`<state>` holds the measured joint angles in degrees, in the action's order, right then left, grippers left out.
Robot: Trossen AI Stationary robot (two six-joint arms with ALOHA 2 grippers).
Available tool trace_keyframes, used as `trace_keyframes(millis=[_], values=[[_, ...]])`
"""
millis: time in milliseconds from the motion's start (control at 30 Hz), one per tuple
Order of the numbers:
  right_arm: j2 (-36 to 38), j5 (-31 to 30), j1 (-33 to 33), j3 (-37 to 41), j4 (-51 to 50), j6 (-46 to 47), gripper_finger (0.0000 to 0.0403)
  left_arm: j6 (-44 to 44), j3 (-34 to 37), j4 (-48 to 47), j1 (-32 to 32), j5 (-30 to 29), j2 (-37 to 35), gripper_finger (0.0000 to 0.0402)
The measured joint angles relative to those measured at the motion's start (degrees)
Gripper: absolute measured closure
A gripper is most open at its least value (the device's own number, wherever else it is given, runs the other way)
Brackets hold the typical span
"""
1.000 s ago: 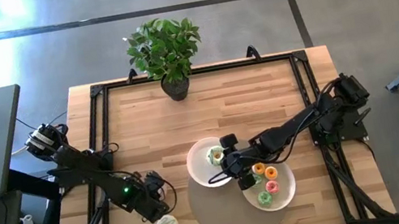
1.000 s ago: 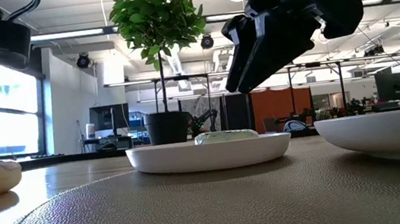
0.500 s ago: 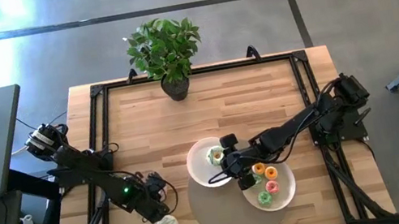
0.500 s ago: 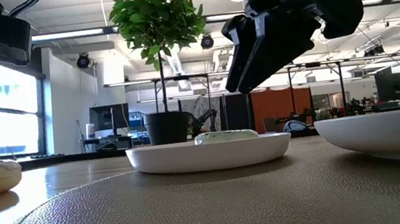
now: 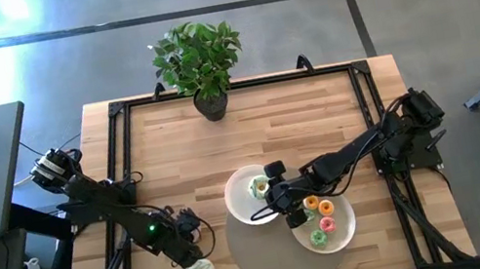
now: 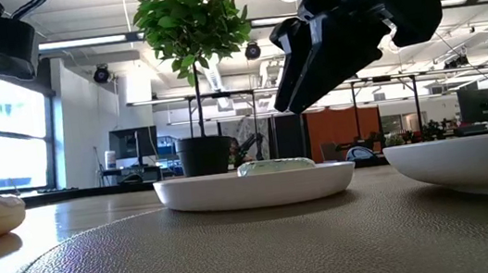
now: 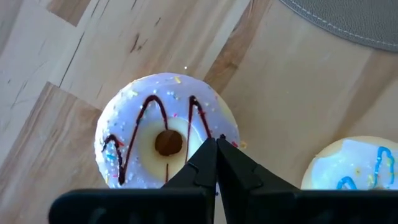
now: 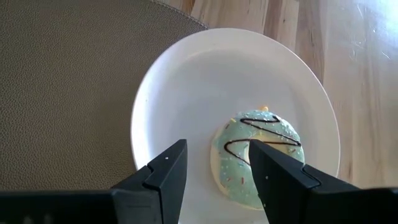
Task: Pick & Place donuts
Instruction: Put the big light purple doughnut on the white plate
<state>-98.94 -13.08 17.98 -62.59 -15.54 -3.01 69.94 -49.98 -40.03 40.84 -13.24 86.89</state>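
Every donut lies flat, hole upward; being rings, none has a long axis. Nothing has visibly moved in the last second. Two white plates (image 5: pixel 241 186) sit on the worktop (image 5: pixel 296 115): one holds a single green donut (image 8: pixel 258 155), the other (image 5: pixel 342 235) about five. Two white donuts (image 7: pixel 165 130) lie on bare wood near the left edge. The left claw (image 7: pixel 216 163), fingers pinched together, hangs above one. The right claw (image 8: pixel 214 167) is partly open over the green donut.

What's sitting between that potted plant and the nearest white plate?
Nothing: the high view shows only bare wooden table between the potted plant and that plate.
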Motion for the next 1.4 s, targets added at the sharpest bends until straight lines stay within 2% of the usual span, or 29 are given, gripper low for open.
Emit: trace_keyframes(millis=[133, 400, 533, 733, 867, 967, 1167, 1333, 1400], values=[[0.0, 0.0, 0.0, 0.0, 0.1, 0.0, 0.0234, -1.3, 0.0, 0.0, -1.3, 1.1, 0.0, 0.0364], [0.0, 0.0, 0.0, 0.0, 0.2, 0.0, 0.0234, -7.9, 0.0, -0.3, -5.8, 8.4, 0.0, 0.0277], [0.0, 0.0, 0.0, 0.0, 0.2, 0.0, 0.0234, -8.3, 0.0, 0.2, -6.1, 8.6, 0.4, 0.0263], [0.0, 0.0, 0.0, 0.0, 0.1, 0.0, 0.0234, -10.4, 0.0, 1.6, -6.3, 10.3, 3.8, 0.0293], [0.0, 0.0, 0.0, 0.0, 0.1, 0.0, 0.0234, -12.4, -0.2, 1.7, -6.4, 9.6, 4.9, 0.0352], [0.0, 0.0, 0.0, 0.0, 0.1, 0.0, 0.0234, -11.5, -0.7, 1.1, -6.7, 6.5, 5.0, 0.0391], [0.0, -0.5, 0.0, 0.0, 0.1, -2.3, 0.0234, -13.0, -6.3, 1.2, -10.2, -1.9, 3.8, 0.0389], [4.0, -0.9, 0.4, 0.0, -2.4, -2.3, 0.0234, -23.1, -12.8, 1.7, -16.1, -6.2, 3.9, 0.0394], [6.7, -0.2, 0.8, 0.0, -5.1, 0.1, 0.0234, -27.3, -14.3, 2.7, -18.9, -6.0, 4.0, 0.0391]])
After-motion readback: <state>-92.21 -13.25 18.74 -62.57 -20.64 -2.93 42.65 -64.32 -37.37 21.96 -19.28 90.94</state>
